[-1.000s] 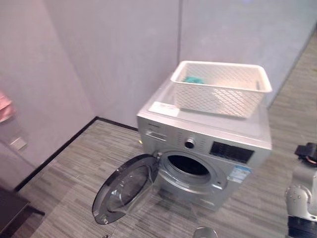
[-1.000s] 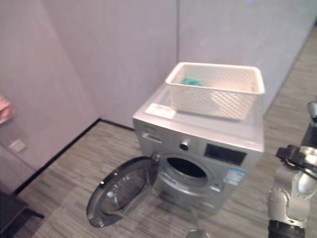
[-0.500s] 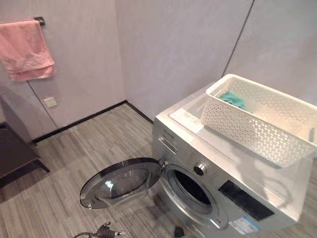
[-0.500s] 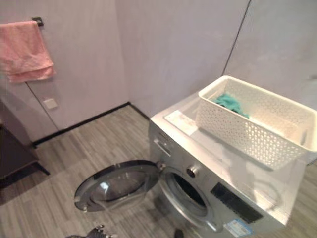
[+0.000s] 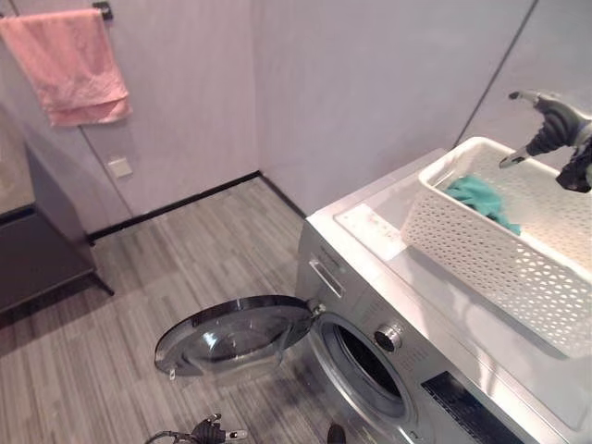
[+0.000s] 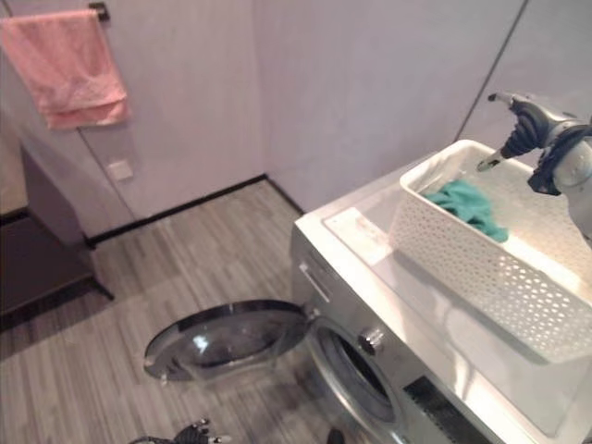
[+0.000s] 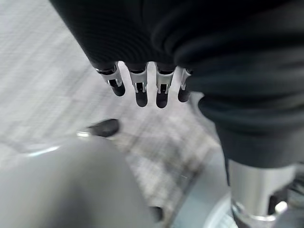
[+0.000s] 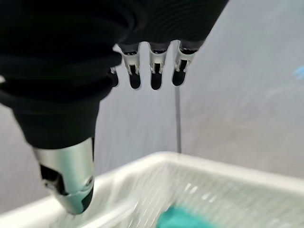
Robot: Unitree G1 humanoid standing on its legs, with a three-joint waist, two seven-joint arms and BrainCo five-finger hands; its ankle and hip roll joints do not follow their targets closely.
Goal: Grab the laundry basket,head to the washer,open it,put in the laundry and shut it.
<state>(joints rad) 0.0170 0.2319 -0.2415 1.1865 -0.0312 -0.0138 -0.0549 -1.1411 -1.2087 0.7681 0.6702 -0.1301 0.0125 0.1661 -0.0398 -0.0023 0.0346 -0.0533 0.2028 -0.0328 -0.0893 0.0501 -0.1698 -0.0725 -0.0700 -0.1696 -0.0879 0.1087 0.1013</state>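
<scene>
A white perforated laundry basket (image 5: 490, 254) stands on top of the silver washer (image 5: 326, 274), with a teal cloth (image 5: 477, 200) lying in its far end. The washer's round door (image 5: 231, 333) hangs wide open, low over the floor, and the dark drum opening (image 5: 370, 365) is exposed. My right hand (image 5: 553, 129) hovers open above the basket's far rim, touching nothing. In the right wrist view its fingers (image 8: 152, 71) and thumb (image 8: 71, 185) hang over the basket rim (image 8: 190, 166) and the teal cloth (image 8: 185, 221). My left hand (image 7: 137, 88) hangs open over the floor, holding nothing.
A pink towel (image 5: 74, 60) hangs from a rail on the left wall. Below it, against that wall, stands a dark low cabinet (image 5: 37, 250). Grey plank floor (image 5: 185, 250) stretches between the cabinet and the washer. The washer sits in the room's corner.
The camera has swung, so the whole scene has shifted in the picture. My right hand has moved into view above the basket's far rim. Basket, cloth and door stay as they were.
</scene>
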